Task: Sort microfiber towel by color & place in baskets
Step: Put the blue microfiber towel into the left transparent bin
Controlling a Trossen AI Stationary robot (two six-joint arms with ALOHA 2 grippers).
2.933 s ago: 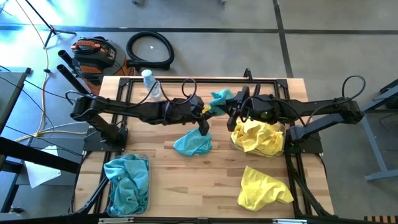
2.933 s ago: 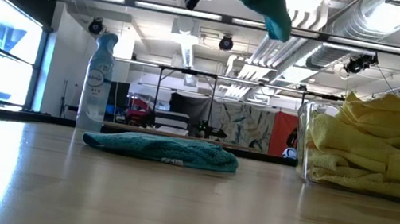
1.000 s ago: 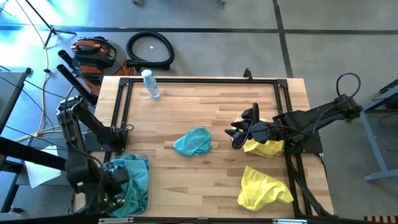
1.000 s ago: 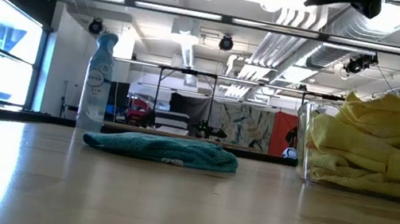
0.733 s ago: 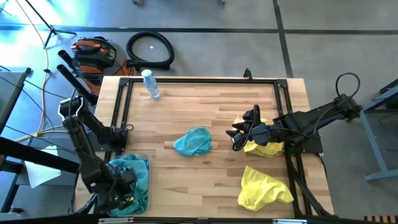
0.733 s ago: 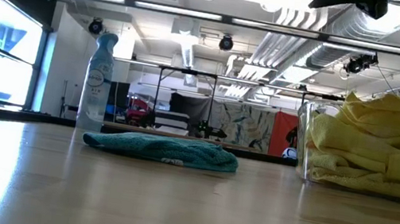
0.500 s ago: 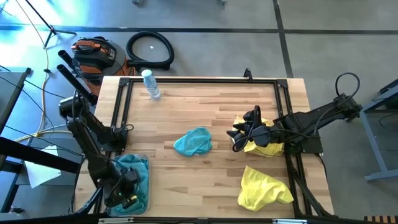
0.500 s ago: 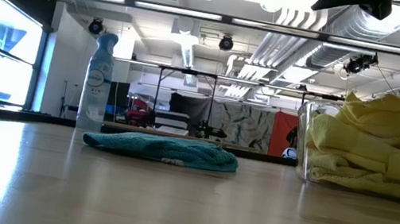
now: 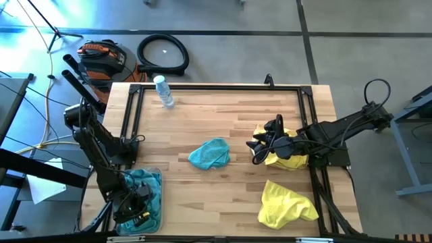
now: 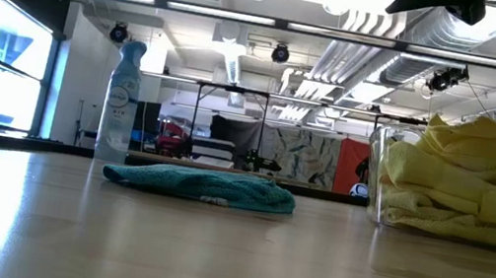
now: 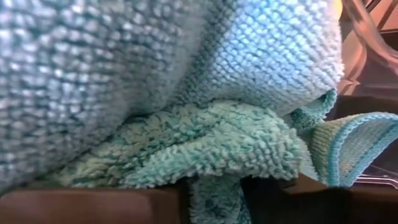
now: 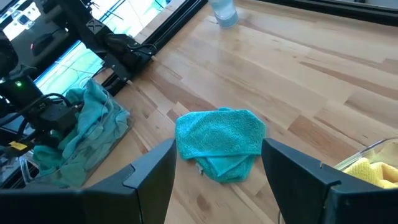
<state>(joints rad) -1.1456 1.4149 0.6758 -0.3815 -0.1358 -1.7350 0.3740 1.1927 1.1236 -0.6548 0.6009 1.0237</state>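
I am folding my left arm back and down at the near-left corner of the table (image 9: 202, 115), so that my left gripper (image 9: 135, 206) is dipping into the basket of teal towels (image 9: 156, 174) there. Through my left wrist camera I am seeing a teal towel (image 11: 211, 152) pressed right up against the lens, with a strip of it running down between my two dark fingers (image 11: 93, 208), and that hand is opening to let that cloth go. The teal pile (image 9: 145, 185) is filling the basket around it.

I am stretching my right arm in from the right edge, roughly level, and my right gripper (image 9: 257, 148) is hovering above the wood just left of the second basket (image 10: 378, 170), which is holding the yellow towels (image 10: 470, 184). My right fingers (image 12: 149, 171) are standing spread wide apart with nothing between them. Beyond them, one loose teal towel (image 9: 209, 154) is lying crumpled near the middle of the table, apart from both hands. In the low view it is lying flat on the wood, in front of the spray bottle (image 10: 120, 99).

One loose yellow towel (image 9: 285, 202) is lying on the near-right part of the table, nearer than the yellow basket and well apart from my right gripper. The spray bottle is standing upright at the far-left part of the table, far from both hands.
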